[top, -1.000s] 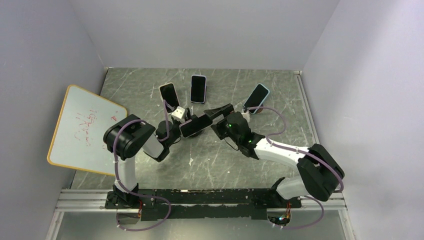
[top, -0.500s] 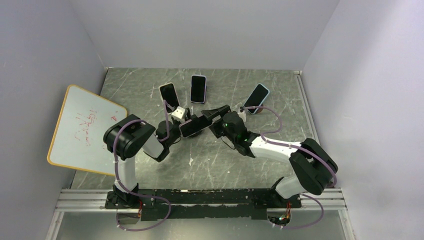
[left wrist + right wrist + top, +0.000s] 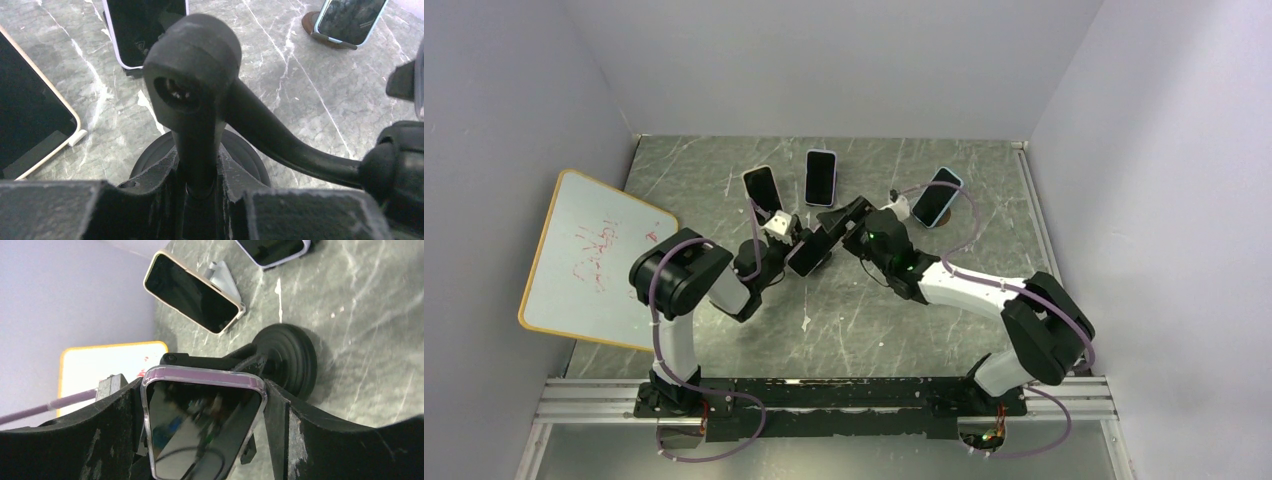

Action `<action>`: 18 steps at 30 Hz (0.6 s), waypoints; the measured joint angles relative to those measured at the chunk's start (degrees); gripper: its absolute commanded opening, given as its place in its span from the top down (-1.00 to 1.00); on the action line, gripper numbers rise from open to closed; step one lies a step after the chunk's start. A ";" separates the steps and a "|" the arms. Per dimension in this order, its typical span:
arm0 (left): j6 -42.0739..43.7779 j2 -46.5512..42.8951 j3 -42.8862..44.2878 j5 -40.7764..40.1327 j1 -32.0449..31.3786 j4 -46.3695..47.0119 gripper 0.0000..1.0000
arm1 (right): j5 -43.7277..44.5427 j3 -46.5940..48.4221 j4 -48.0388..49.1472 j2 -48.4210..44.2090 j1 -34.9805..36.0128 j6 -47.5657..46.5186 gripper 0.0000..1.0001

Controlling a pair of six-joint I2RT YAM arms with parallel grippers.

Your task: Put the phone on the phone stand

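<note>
Marble table [image 3: 924, 330]: held phone [image 3: 202, 430] at stand [image 3: 292, 357]; three propped phones [image 3: 821, 177] behind; whiteboard [image 3: 589, 260] left.

Arms angled inward; left tool [image 3: 200, 197] clamped, right tool [image 3: 206, 430] clamped.

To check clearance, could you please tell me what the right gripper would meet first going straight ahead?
Most likely the black phone stand, just beyond the phone it holds, though depth is unclear.

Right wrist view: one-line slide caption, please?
Right gripper holds the clear-cased phone close to the black phone stand.
</note>
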 measured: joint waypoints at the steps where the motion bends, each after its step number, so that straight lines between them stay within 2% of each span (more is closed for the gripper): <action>1: -0.17 -0.07 0.00 0.04 0.09 -0.02 0.91 | -0.55 0.79 0.33 0.48 -0.07 -2.95 0.00; 10: 0.33 -0.46 1.14 3.41 0.92 -2.86 0.90 | -2.80 5.11 2.80 2.69 -0.07 -25.31 0.13; 18: 2.43 -0.48 3.87 7.89 1.31 -7.52 0.90 | -3.04 4.33 5.73 1.66 0.26 -40.24 0.21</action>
